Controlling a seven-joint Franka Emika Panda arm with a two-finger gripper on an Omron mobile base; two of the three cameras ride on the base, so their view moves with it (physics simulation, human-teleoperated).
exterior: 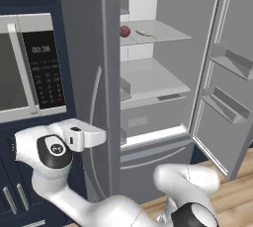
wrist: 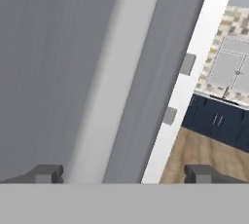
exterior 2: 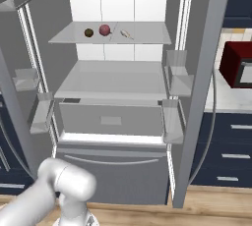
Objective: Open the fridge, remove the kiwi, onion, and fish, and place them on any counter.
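The fridge [exterior 2: 118, 80] stands with both doors swung open. On its upper shelf lie the kiwi [exterior 2: 88, 33], the onion [exterior 2: 104, 29] and the fish [exterior 2: 127, 34] in a row. The onion [exterior: 125, 31] and fish [exterior: 144, 33] also show past the left door's edge in the left base view. My white hand [exterior: 85, 137] is up against the outer face of the left door [exterior: 91, 73], low by its curved handle [exterior: 94, 103]. In the hand view my gripper [wrist: 124, 174] is open, fingertips [wrist: 48, 173] wide apart, with the pale handle [wrist: 99, 116] running between them, untouched.
A silver microwave [exterior: 24, 68] sits in the navy cabinet left of the fridge. To the right is the white counter [exterior 2: 229, 103] over navy drawers [exterior 2: 231, 146], with a dark-red appliance [exterior 2: 238, 65] on it. The right door's bins [exterior: 230, 83] jut out. Wooden floor lies below.
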